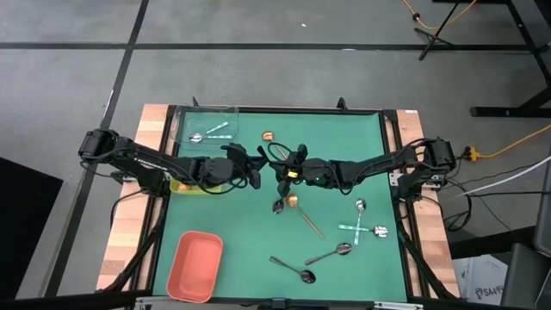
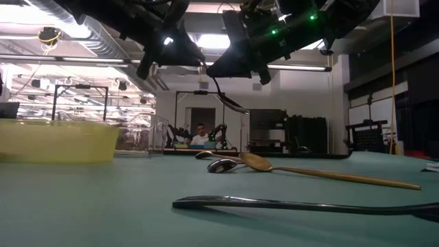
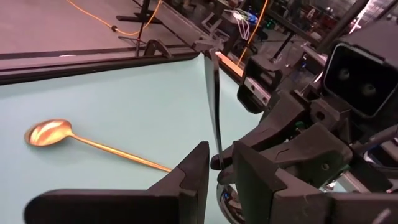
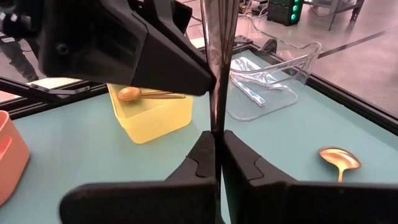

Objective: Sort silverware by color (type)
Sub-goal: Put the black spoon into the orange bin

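Left gripper (image 1: 256, 169): over the middle of the green mat (image 1: 232, 220), facing the right gripper; fingers (image 3: 193, 177) partly parted around the handle of the dark spoon (image 4: 219, 56), whether they press on it cannot be told.
Right gripper (image 1: 282, 170): just right of the left gripper, clenched on the same dark spoon, fingers (image 4: 202, 158) pinching its thin handle from both sides.
Dark spoon: held above the mat between the two grippers; in the low view it hangs with the bowl lowest, clear of the mat.
Clear tray (image 1: 205, 126): at the mat's far left corner, with silver spoons (image 1: 209, 133) inside.
Yellow tray (image 4: 152, 112): at the mat's left edge, under the left arm; the right wrist view shows a gold spoon (image 4: 140, 94) in it, which the high view partly hides.
Orange tray (image 1: 195, 265): at the mat's near left corner.
Loose spoons on the mat: a gold spoon (image 1: 303, 213) and a dark one (image 1: 278, 206) just near of the grippers, another gold one (image 1: 268, 135) toward the far edge, two dark ones (image 1: 294, 269) at the near edge, silver ones (image 1: 361, 215) at the right.
Low view only: a person (image 2: 199, 136) sits in the room beyond the mat.
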`<act>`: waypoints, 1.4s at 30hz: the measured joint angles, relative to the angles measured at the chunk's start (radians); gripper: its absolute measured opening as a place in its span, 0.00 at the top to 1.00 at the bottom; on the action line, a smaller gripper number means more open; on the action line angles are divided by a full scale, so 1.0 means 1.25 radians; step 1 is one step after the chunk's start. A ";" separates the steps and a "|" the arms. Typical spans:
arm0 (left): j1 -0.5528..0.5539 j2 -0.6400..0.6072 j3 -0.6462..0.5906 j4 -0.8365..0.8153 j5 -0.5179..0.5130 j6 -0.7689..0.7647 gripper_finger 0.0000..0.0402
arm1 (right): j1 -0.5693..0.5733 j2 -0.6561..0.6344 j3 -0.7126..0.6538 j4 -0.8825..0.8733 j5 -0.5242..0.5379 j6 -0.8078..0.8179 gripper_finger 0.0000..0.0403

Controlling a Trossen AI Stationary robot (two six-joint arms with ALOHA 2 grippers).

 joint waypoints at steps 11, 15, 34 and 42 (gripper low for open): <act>0.000 0.000 0.000 0.009 -0.052 0.000 0.84 | 0.000 0.000 0.000 -0.005 0.000 0.000 1.00; 0.002 0.000 0.000 0.028 -0.063 0.000 0.84 | 0.000 0.000 0.000 -0.011 0.000 0.000 1.00; 0.035 0.000 0.000 0.037 -0.054 0.000 0.85 | -0.001 0.000 0.000 -0.016 0.000 0.000 1.00; 0.034 -0.001 0.000 0.042 -0.045 -0.001 0.97 | -0.001 0.000 0.000 -0.016 0.000 -0.001 1.00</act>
